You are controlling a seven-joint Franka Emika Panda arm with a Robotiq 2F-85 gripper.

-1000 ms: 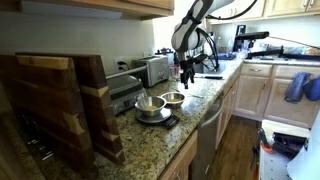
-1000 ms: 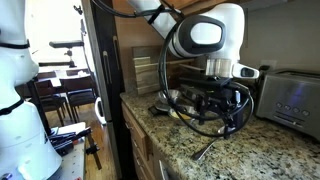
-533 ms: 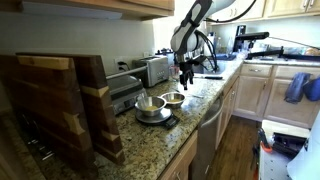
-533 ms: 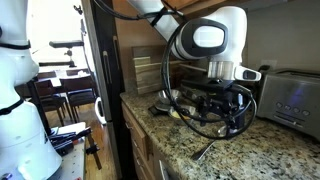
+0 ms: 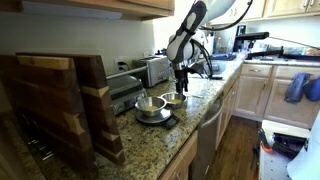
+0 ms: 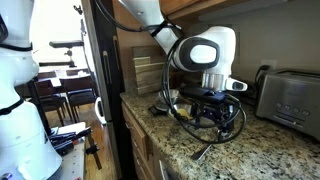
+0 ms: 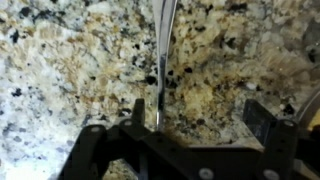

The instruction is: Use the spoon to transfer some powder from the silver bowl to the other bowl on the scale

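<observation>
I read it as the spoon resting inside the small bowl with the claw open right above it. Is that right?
Not quite. The spoon is not in the small bowl; it lies flat on the granite counter, as the wrist view shows. The claw is indeed open right above it.

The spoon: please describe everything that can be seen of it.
The spoon looks like thin, shiny metal. It lies flat on the speckled granite counter, and nothing else touches it. In the wrist view its slim stem runs from the top edge down into the gap of the open end effector, which does not grip it. Its bowl cannot be made out.
</observation>
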